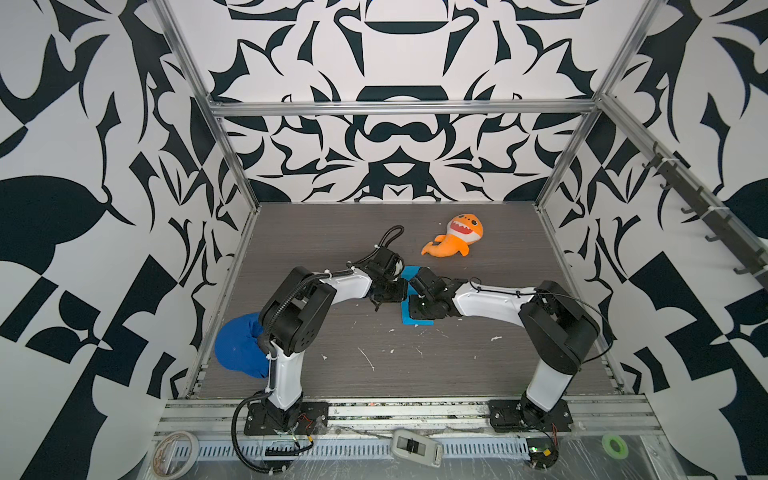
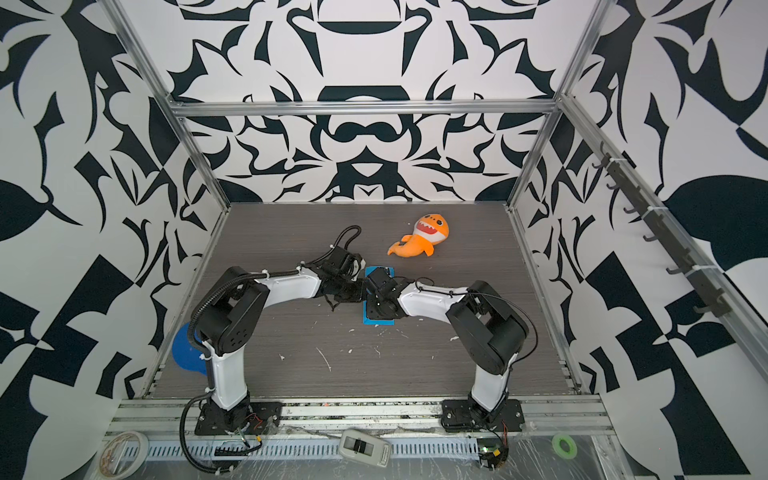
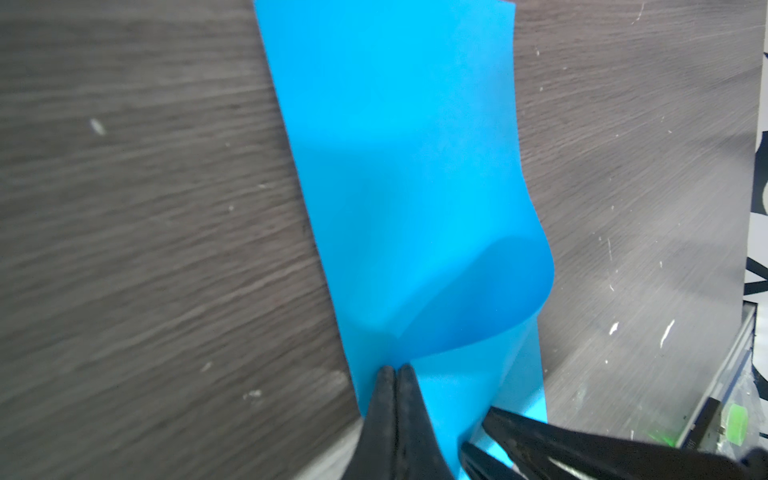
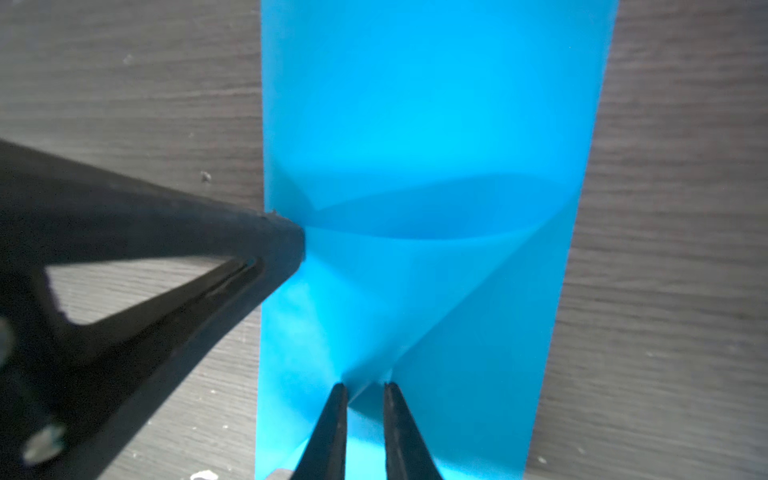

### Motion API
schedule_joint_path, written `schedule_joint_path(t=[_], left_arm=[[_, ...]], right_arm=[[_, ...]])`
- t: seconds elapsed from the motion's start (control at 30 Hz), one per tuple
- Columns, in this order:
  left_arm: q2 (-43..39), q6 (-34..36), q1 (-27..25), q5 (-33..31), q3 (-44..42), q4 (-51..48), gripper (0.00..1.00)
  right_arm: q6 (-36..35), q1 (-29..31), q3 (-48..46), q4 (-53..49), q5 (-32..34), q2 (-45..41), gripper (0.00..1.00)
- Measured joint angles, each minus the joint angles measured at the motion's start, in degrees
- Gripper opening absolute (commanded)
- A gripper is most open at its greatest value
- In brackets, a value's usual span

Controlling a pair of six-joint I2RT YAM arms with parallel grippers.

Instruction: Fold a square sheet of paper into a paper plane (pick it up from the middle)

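The square sheet of paper [image 3: 395, 166], bright blue, lies on the dark table as a long folded strip, not in the form of a paper plane. In both top views only its ends [image 1: 405, 316] [image 2: 368, 319] show from under the two wrists. One corner is curled over as a loose flap [image 4: 415, 282]. My left gripper [image 3: 397, 369] is shut, and the flap's corner seems pinched in its tips at the strip's edge. My right gripper [image 4: 365, 384] stands narrowly open. Its tips rest on the paper on either side of the flap's point.
An orange shark plush [image 1: 457, 239] lies at the back right of the table [image 1: 332, 241]. A dark blue round disc [image 1: 237, 351] sits at the left edge behind the left arm. White scraps [image 1: 368, 358] dot the front. Both wrists meet mid-table.
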Motion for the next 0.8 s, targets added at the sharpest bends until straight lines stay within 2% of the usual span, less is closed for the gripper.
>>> schedule_joint_path(t=[0.17,0.27,0.47,0.6,0.8], left_arm=[[0.0,0.02,0.0,0.02,0.0,0.04,0.04],[0.07,0.02,0.0,0.02,0.0,0.24,0.04],[0.09,0.02,0.0,0.02,0.0,0.39,0.04],[0.09,0.04,0.0,0.0,0.0,0.39,0.04],[0.11,0.02,0.0,0.0,0.0,0.39,0.04]], right_arm=[[-0.26,-0.79,-1.6,1.11,-1.99,-3.15,0.33],[-0.85,-1.62,-4.33,0.07,-3.45,-7.15,0.34],[-0.83,-3.19,-7.63,5.05,-10.01,-13.42,0.17],[1.14,-3.85,-9.55,11.04,-15.1,-11.15,0.13],[3.8,-4.07,-9.86,16.98,-19.32,-5.64,0.09]])
